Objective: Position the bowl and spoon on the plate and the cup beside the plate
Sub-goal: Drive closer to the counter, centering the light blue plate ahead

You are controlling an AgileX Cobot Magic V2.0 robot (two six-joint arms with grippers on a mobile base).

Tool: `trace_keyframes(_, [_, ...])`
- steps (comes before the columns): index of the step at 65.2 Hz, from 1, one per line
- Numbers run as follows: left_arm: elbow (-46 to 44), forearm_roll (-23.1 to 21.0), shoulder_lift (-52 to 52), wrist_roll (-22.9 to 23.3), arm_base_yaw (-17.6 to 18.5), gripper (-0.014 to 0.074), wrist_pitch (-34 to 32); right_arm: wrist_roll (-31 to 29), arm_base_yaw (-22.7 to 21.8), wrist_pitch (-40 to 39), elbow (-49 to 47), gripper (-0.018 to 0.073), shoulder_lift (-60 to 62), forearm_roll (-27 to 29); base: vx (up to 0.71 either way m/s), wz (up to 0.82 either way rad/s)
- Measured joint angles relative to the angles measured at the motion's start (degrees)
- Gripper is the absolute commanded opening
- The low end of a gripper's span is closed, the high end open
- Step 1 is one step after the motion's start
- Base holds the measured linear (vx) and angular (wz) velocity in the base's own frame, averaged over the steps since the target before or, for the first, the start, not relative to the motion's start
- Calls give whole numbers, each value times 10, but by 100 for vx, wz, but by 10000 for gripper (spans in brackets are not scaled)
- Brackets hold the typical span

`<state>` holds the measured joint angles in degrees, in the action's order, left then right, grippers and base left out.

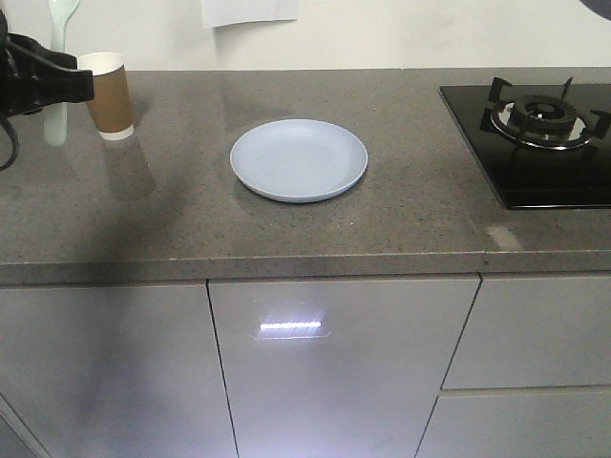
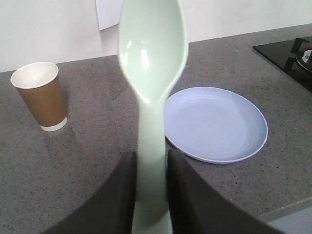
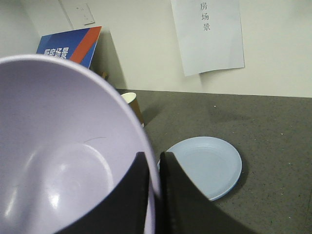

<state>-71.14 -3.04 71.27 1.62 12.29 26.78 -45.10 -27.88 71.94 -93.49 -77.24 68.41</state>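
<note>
The counter's [image 1: 401, 229] near edge is being left unobstructed, and open grey surface is being shown on every side of the plate [image 1: 299, 159]. The plate is lying flat near the middle, its face showing bare, well apart from the hob [image 1: 539, 134] at the far right.

The cup [image 1: 110, 95] is standing upright at the far left, well apart from the plate, and its white inside is being shown in the left wrist view. Just left of it, the spoon [image 1: 57, 119] is being held upright off the counter, scoop up, with its handle clamped between the fingers of the left gripper [image 2: 152, 195].

The bowl [image 3: 63, 161] is being held aloft and tilted above the counter. Its rim is being pinched between the fingers of the right gripper [image 3: 155, 190], and only smooth purple is being shown inside.

The spoon's scoop is being cut off by the front view's top edge. In the right wrist view the cup is being largely hidden behind the bowl. A sheet [image 3: 207, 36] is hanging on the far wall.
</note>
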Motion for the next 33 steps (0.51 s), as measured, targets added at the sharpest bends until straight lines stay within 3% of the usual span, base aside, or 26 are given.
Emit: trace_keyframes(33, [0,0,0,0,0,-6,0,0,0,0,0,-5,0,0,3,-2])
